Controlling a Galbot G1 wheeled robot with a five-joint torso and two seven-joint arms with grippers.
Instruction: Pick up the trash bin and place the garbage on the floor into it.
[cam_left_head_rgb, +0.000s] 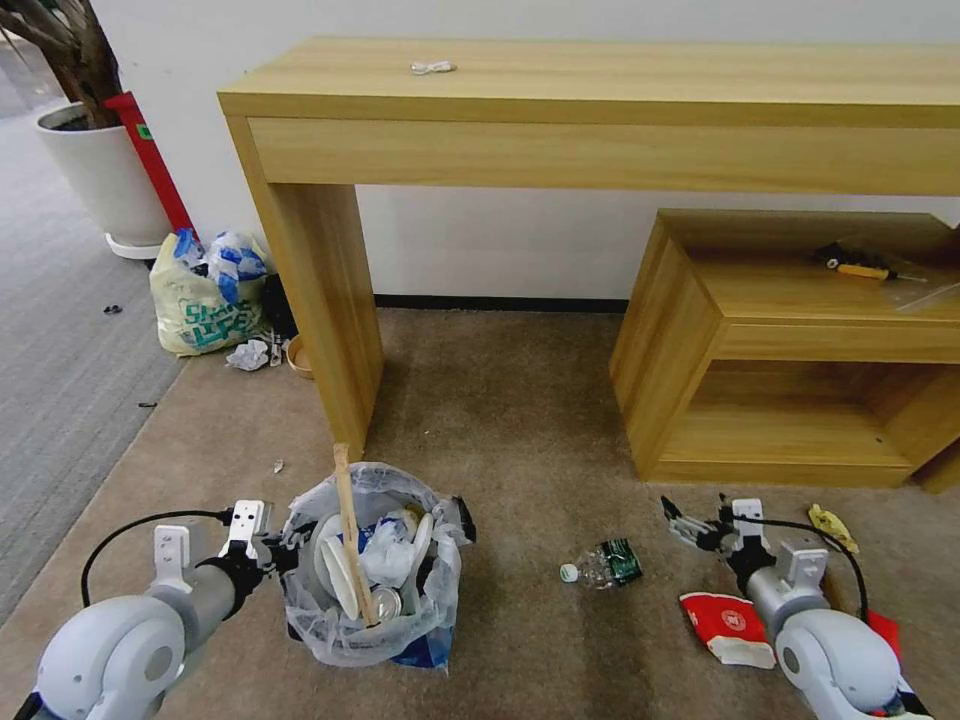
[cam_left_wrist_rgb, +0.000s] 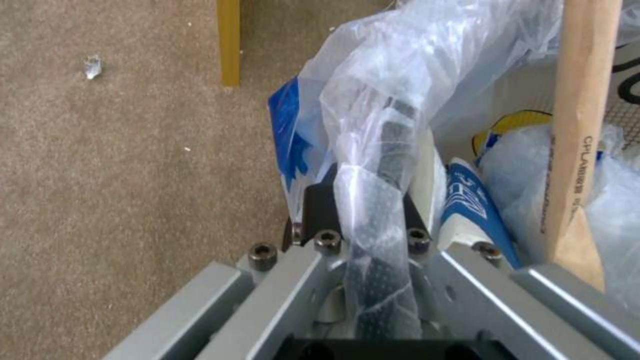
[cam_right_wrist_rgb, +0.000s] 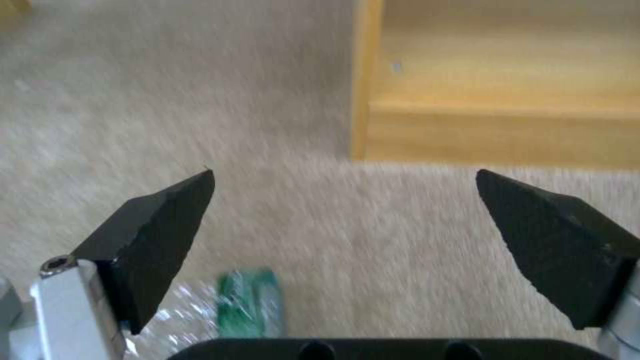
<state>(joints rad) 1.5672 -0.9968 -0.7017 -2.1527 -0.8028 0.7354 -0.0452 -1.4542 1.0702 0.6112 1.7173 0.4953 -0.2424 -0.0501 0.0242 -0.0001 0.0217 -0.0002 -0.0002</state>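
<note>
beige carpet floor (cam_left_head_rgb: 520, 400), crushed plastic bottle (cam_left_head_rgb: 603, 565), red-white item (cam_left_head_rgb: 728, 628), yellow wrapper (cam_left_head_rgb: 832, 527)

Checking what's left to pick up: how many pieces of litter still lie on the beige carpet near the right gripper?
3. A plastic bottle lies left of the right gripper, a red-white item beside that arm, and a yellow scrap to its right. The arm may hide more.

Whitish blue-printed bin liner (cam_left_head_rgb: 330, 610), green-labelled clear bottle (cam_left_head_rgb: 603, 565), beige carpet (cam_left_head_rgb: 520, 400)
</note>
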